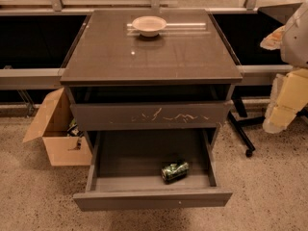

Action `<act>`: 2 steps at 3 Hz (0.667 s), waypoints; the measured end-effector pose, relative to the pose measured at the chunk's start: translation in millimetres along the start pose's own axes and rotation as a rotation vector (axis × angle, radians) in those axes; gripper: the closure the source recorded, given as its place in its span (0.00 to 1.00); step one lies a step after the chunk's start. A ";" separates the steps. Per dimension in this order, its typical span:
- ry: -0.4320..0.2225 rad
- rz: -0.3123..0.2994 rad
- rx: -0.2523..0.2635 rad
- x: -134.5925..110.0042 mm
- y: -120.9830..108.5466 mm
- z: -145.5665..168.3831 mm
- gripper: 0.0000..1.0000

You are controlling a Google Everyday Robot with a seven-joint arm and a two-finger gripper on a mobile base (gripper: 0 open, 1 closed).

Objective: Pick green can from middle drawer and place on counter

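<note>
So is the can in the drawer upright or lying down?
Lying down: the can rests on its side on the drawer floor, near the front. The gripper hangs right of the counter.

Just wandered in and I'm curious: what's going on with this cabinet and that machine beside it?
A robot is meant to take the green can out of the open drawer and set it on the counter. Nothing is being handled yet: the green can lies on its side near the drawer's front, and the robot's hand hangs off to the right of the counter. A white bowl sits at the back of the counter.
</note>
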State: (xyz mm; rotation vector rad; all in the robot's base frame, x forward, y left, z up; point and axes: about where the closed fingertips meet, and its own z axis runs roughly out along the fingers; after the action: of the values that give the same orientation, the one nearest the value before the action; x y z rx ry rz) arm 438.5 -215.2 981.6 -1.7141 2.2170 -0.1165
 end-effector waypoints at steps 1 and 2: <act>0.000 0.000 0.000 -0.1 0.0 0.2 0.00; -0.049 -0.016 -0.034 -10.9 6.0 25.9 0.00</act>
State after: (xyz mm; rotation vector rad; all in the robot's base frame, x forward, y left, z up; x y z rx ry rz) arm 443.3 -199.7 957.9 -1.7337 2.1827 -0.0411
